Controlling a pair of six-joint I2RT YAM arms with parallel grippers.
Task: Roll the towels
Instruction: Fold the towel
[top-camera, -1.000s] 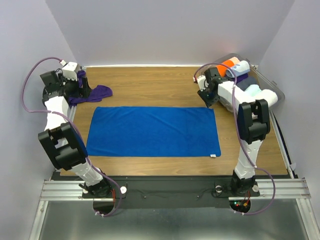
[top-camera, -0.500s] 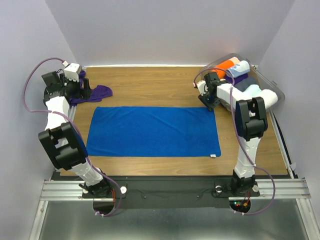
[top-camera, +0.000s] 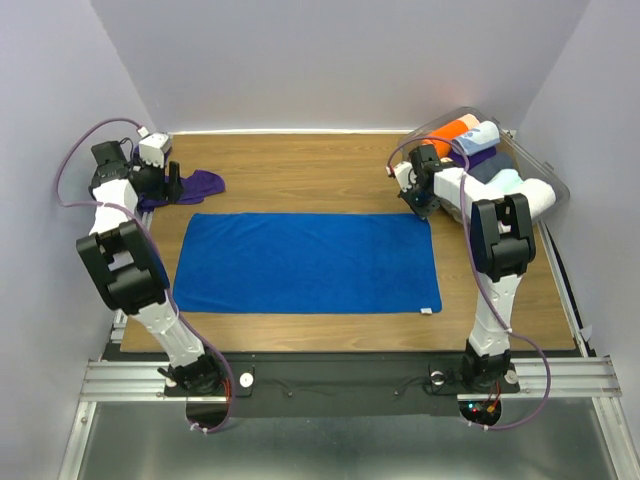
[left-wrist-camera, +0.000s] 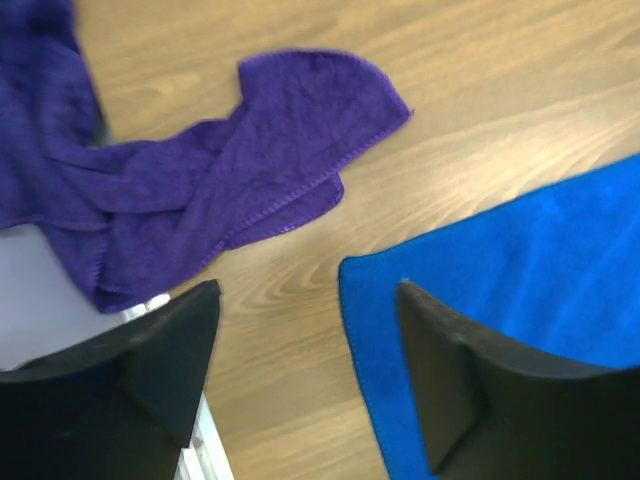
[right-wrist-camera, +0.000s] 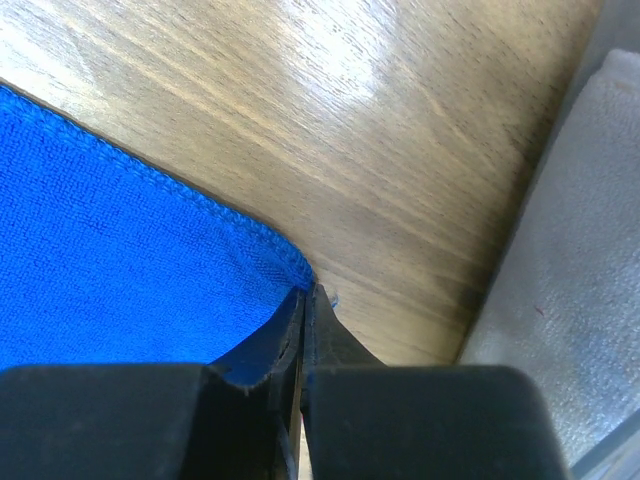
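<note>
The royal blue towel (top-camera: 305, 262) lies flat in the middle of the table. The dark purple towel (top-camera: 198, 184) lies crumpled at the far left. My left gripper (top-camera: 170, 186) is open and empty. In the left wrist view it (left-wrist-camera: 308, 292) hovers over bare wood between the purple towel (left-wrist-camera: 220, 180) and the blue towel's far-left corner (left-wrist-camera: 500, 270). My right gripper (top-camera: 422, 207) is at the blue towel's far-right corner. In the right wrist view its jaws (right-wrist-camera: 308, 292) are shut, tips pinched on that corner of the blue towel (right-wrist-camera: 120, 250).
A clear plastic bin (top-camera: 553, 180) stands at the far right with orange, pale blue, white and dark rolls inside. Its pale side (right-wrist-camera: 575, 250) is just right of my right gripper. Walls close in the table on three sides.
My right gripper has moved a little nearer and down onto the blue towel's far-right corner. My left arm has turned slightly by the purple towel. The towels have not moved.
</note>
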